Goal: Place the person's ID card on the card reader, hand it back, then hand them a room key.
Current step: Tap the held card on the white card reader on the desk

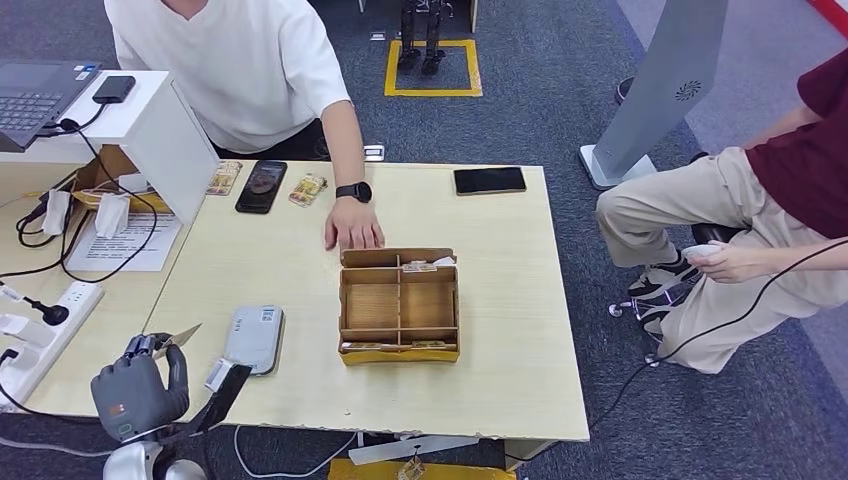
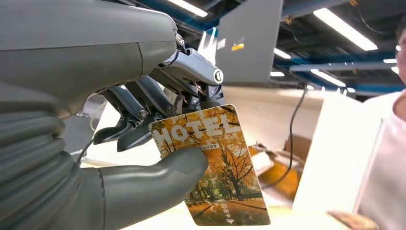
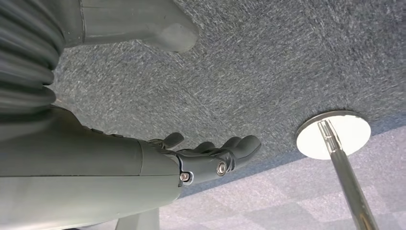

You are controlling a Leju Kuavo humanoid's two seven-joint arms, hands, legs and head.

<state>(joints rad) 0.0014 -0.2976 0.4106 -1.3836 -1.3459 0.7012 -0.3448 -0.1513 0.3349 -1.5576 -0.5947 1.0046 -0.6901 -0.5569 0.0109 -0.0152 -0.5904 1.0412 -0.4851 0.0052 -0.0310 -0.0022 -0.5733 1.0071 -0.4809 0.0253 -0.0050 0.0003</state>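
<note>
My left hand (image 1: 140, 390) hovers over the table's near left corner and pinches a hotel key card (image 2: 215, 167) between thumb and fingers. The card has an autumn-tree picture and the word HOTEL; in the head view it shows as a thin pale edge (image 1: 182, 336). Just right of that hand lies the grey card reader (image 1: 253, 338). A wooden compartment box (image 1: 400, 305) with a few cards stands mid-table. A person in a white shirt rests a hand (image 1: 353, 225) on the table behind the box. My right hand (image 3: 210, 155) hangs over carpet, fingers apart, holding nothing.
Two dark phones (image 1: 261, 186) (image 1: 489, 180) and two small cards (image 1: 308, 188) lie along the far edge. A power strip (image 1: 40, 335) and cables crowd the left side table. Another person sits at the right (image 1: 740, 210). A metal pole base (image 3: 333, 134) stands on the floor.
</note>
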